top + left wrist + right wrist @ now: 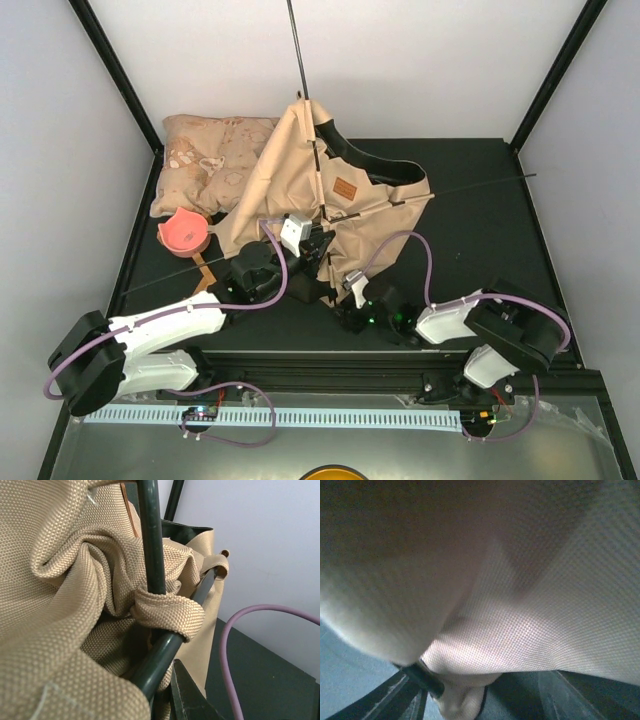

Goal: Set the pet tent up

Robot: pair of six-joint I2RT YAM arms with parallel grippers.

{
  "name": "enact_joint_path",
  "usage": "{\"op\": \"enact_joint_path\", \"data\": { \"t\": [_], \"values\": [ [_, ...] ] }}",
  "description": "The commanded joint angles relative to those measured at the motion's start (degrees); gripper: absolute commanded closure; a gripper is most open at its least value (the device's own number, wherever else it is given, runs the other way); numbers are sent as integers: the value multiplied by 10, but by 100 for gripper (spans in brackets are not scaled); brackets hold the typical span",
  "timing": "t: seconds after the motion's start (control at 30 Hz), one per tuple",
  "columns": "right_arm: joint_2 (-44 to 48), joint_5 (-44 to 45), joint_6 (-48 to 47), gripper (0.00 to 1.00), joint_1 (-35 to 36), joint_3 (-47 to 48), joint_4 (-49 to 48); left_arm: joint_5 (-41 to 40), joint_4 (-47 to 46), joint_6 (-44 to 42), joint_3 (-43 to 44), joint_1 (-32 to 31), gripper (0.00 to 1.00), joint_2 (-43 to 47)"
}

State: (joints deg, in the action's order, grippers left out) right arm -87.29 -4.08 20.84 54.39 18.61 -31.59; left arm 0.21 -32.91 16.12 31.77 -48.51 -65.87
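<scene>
The pet tent (290,170) stands half raised at mid-table, tan canvas with a black floor (385,168) and a brown label patch (345,188). One thin black pole (297,50) sticks up behind it and another (480,185) runs out to the right. My left gripper (305,240) is at the tent's near left side, shut on a pole (160,660) that passes through a canvas loop (170,612); one black finger (192,700) shows beside it. My right gripper (352,300) is at the tent's near edge, open under canvas (520,605), next to a pole end (422,677).
A beige patterned pillow (205,160) lies at the back left. A pink bowl (183,232) sits just in front of it. Purple cables (415,245) loop over both arms. Black frame posts (120,70) stand at the back corners.
</scene>
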Motion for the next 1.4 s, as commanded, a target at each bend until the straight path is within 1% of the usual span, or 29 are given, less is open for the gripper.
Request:
{"op": "enact_joint_path", "data": {
  "t": [0.0, 0.07, 0.13, 0.3, 0.37, 0.4, 0.5, 0.57, 0.63, 0.67, 0.77, 0.87, 0.9, 1.0, 1.13, 1.23, 1.3, 1.37],
  "values": [
    [-15, 55, 0, 40, 21, 26, 34, 9, 30, 7, 15, -6, 98, 9],
    [-21, 68, 9, 45, 34, 26, 40, 9, 29, 9, 16, -7, 98, 13],
    [-24, 78, 19, 48, 45, 22, 45, 6, 28, 10, 17, -6, 98, 16],
    [-34, 99, 44, 49, 66, 15, 57, -1, 28, 3, 22, -6, 99, 25],
    [-38, 106, 53, 51, 66, 10, 58, 0, 27, -1, 24, -6, 98, 26],
    [-35, 110, 56, 55, 66, 7, 59, 1, 27, -3, 25, -6, 98, 27],
    [-17, 119, 65, 76, 66, -8, 62, 3, 29, -6, 28, -6, 99, 32],
    [2, 119, 73, 86, 66, -20, 53, 6, 28, -6, 29, -6, 98, 38],
    [20, 116, 86, 92, 65, -23, 51, 17, 23, -8, 28, -6, 98, 46],
    [28, 107, 92, 93, 64, -22, 51, 24, 17, -9, 28, -6, 98, 49],
    [51, 40, 132, 94, 41, -32, 11, 56, 0, -28, 25, -7, 98, 55],
    [54, -32, 180, 96, -1, -53, -79, 78, -1, -48, 26, -8, 98, 52],
    [55, -48, 194, 96, -14, -54, -104, 81, -1, -52, 23, -8, 98, 51],
    [54, -76, 223, 96, -40, -45, -128, 78, -11, -61, 10, -7, 99, 50],
    [25, -89, 268, 89, -62, -48, -198, 71, -31, -64, -12, -7, 98, 44],
    [-22, -98, 281, 88, -75, -57, -264, 78, -52, -65, -30, -7, 98, 25],
    [-56, -88, 252, 84, -75, -55, -272, 88, -61, -65, -36, -7, 98, 8],
    [-76, -86, 205, 76, -75, -49, -261, 99, -64, -69, -38, -8, 99, -11]
  ]
}}
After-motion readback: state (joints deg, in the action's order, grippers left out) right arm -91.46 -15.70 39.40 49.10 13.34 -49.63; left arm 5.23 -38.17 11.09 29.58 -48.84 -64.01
